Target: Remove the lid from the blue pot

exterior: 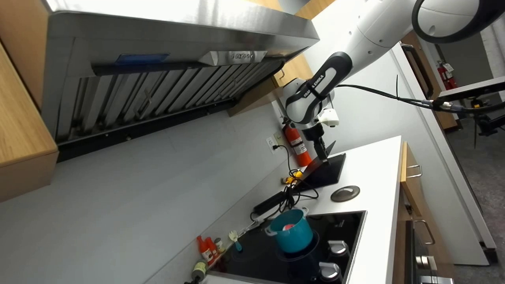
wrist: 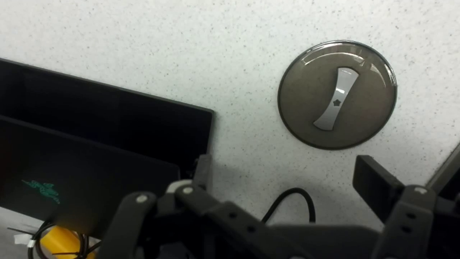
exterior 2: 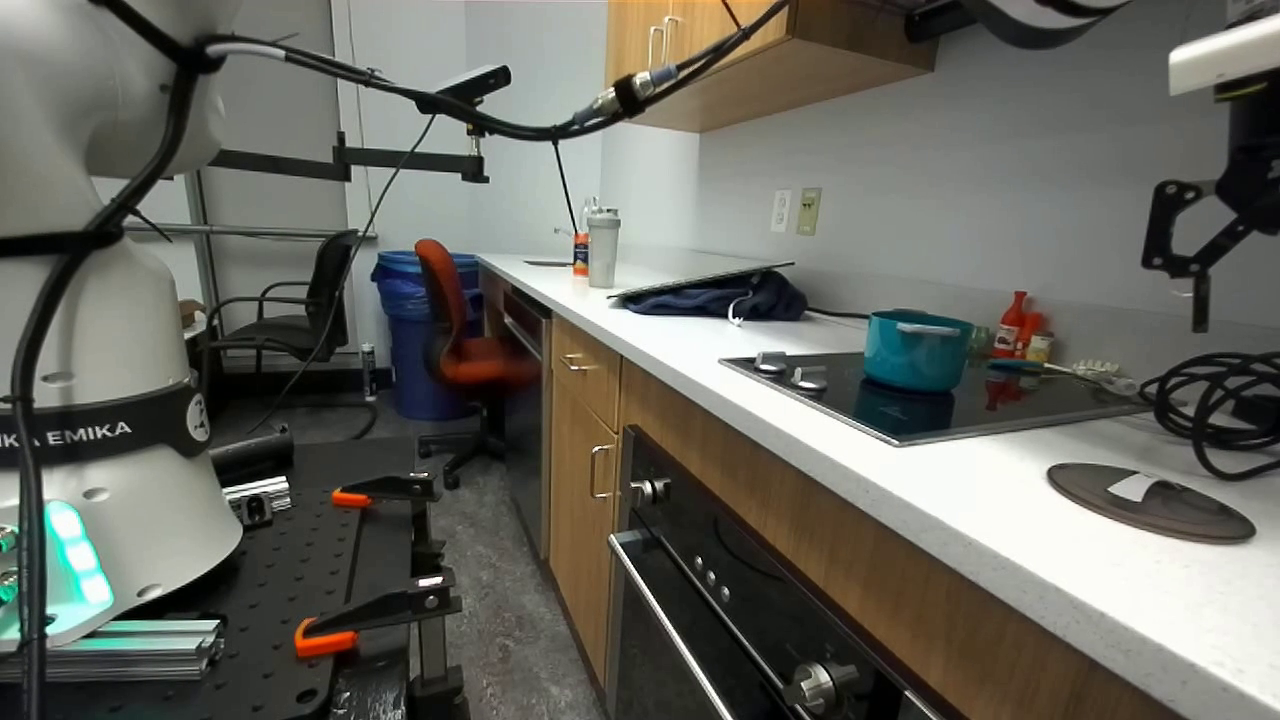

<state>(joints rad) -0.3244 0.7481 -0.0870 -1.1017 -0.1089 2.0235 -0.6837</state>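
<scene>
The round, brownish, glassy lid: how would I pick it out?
Find the white speckled countertop, then the black glass stovetop set into it. The round lid lies beside that stovetop. Unlike the deep teal cylindrical pot, it is shallow and glassy, with a silvery, narrow-waisted handle.

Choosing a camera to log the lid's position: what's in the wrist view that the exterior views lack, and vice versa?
Wrist view only: the star mark on the grey handle of the lid; the green logo on the black laptop; the gripper with both jaws plainly apart.

Exterior views only, in both: the uncovered blue pot, the red bottles, the stove knobs.

Shared: the lid lying on the white counter, at least part of the gripper, and black cable.
</scene>
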